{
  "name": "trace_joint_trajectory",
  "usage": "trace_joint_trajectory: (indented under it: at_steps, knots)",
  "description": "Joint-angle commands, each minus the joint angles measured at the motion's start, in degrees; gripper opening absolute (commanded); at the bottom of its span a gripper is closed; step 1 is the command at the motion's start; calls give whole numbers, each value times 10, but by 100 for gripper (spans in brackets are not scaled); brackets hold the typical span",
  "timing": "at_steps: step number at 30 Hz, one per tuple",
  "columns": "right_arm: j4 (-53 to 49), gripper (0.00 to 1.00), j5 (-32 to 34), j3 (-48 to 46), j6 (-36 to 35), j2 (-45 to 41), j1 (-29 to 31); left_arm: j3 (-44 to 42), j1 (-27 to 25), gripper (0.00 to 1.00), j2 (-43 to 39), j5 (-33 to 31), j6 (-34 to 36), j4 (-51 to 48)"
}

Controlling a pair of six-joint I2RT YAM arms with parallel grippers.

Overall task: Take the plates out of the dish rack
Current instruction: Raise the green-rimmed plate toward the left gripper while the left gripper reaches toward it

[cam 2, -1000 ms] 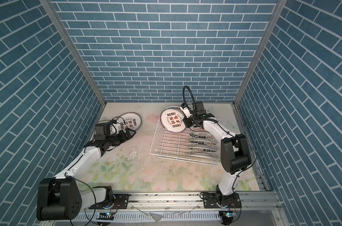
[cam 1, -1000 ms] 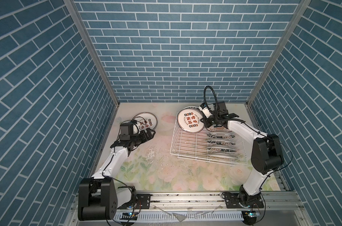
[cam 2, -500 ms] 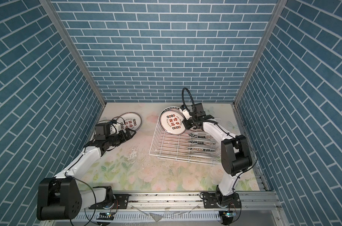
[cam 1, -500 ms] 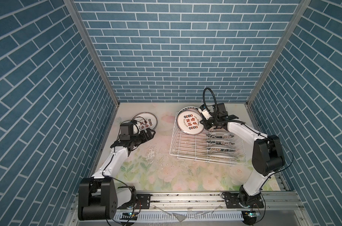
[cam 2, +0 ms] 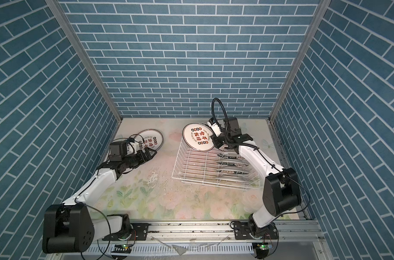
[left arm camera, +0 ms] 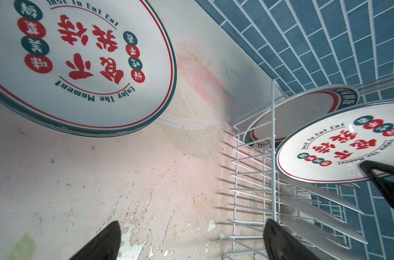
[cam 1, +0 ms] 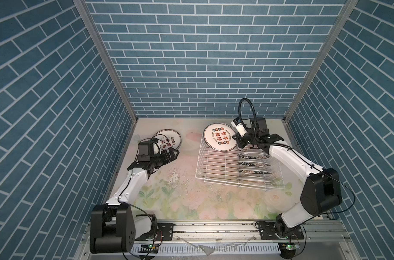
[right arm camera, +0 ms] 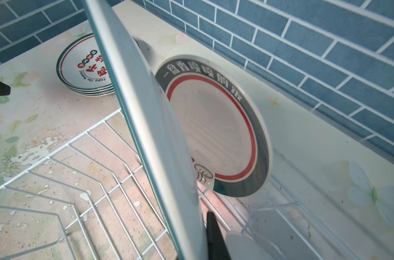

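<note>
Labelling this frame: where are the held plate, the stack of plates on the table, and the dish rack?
held plate [cam 1: 219, 140], top view, printed face.
stack of plates [left arm camera: 78, 67], left wrist view, top plate's face.
dish rack [cam 1: 216, 165], top view, wire floor.

Looks like a robot lab booth done up as a kitchen, not a real home; the walls are flat blue brick-print panels joined by bare alu posts; table has a worn floral cover w/ flaking patches; two arms bolted to a metal rail at the front, cables & small boards w/ green LEDs exposed; dish rack w/ plates gives the kitchen touch.
</note>
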Motion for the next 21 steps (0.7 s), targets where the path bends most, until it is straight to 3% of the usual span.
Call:
trace_joint_trajectory:
  at_steps: [1, 10, 16, 21]
  knots:
    - [26, 0, -3, -12, 18, -41, 2, 0, -4, 99, -4, 13, 2, 14]
    - [90, 0, -39, 7, 191, -78, 2, 36, -34, 99, -17, 34, -3, 67]
    - [196, 0, -61, 4, 349, -34, 3, 57, -87, 99, 8, 62, -17, 167]
    - [253, 0, -94, 17, 429, 12, 4, 61, -109, 99, 39, 92, -38, 248]
